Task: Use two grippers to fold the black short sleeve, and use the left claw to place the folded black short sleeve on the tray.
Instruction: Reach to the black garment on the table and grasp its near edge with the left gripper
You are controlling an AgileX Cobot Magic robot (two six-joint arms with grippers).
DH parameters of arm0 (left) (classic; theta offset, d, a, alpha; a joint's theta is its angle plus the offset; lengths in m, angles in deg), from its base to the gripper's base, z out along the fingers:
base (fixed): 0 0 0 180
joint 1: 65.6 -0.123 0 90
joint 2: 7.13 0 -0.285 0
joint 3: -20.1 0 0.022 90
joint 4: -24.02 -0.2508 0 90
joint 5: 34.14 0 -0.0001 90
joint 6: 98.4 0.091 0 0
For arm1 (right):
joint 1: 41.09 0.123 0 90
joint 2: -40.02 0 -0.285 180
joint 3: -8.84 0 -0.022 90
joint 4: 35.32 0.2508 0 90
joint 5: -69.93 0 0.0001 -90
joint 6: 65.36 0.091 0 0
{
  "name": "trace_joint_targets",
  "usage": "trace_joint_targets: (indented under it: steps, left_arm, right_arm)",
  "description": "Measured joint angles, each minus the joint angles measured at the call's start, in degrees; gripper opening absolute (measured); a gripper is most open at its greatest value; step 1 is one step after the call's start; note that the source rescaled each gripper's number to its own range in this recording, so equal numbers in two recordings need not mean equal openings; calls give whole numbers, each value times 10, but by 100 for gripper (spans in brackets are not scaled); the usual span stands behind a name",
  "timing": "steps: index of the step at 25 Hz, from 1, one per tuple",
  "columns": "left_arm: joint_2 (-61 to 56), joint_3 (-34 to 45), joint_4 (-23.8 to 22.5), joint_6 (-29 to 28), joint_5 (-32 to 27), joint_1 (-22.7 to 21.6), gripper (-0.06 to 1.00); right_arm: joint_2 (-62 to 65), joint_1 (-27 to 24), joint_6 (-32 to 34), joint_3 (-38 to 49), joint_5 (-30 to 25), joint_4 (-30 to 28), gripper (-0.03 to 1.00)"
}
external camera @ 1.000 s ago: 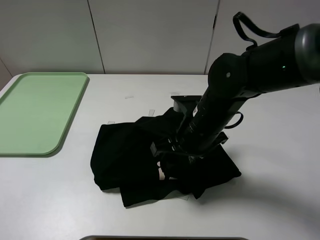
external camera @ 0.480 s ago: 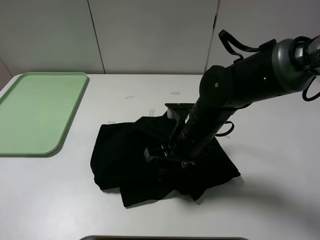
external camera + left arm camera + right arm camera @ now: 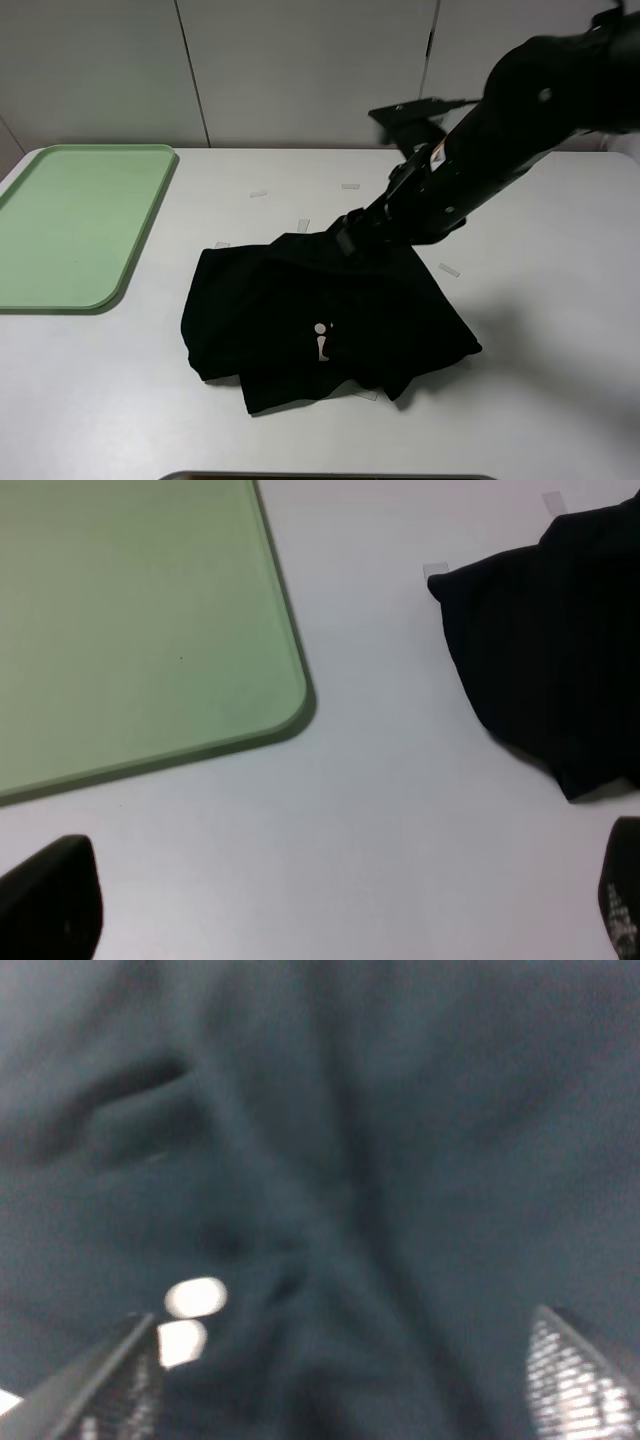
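Lying bunched mid-table, the black short sleeve (image 3: 290,300) hides most of its print from us; we catch only one small pale mark (image 3: 320,342) toward its near side. Folds read poorly, black on black. The right arm (image 3: 500,130) reaches in from the right and covers the shirt's far edge. The right gripper (image 3: 340,1400) hangs over the cloth, fingertips (image 3: 110,1390) spread with nothing between them; that wrist view is blurry. The left claw (image 3: 335,920) is out of the high view; its wrist camera shows both tips at the frame corners, wide apart over the table, holding nothing. The tray (image 3: 70,225) sits well apart at the table's left, partly cut off. We note small tape strips (image 3: 448,270) on the white table (image 3: 540,360), with pale wall panels (image 3: 300,70) behind.
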Motion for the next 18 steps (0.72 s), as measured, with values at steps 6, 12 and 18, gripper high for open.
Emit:
trace_joint_targets:
  steps: [6, 12, 18]
  left_arm:
    - [0, 0, 0, 0, 0, 0, 100]
    - [0, 0, 0, 0, 0, 0, 100]
    - [0, 0, 0, 0, 0, 0, 100]
  right_arm:
    - [113, -69, 0, 0, -4, -125, 97]
    - [253, -163, 0, 0, -67, -151, 98]
    - [449, -217, 0, 1, -160, -171, 98]
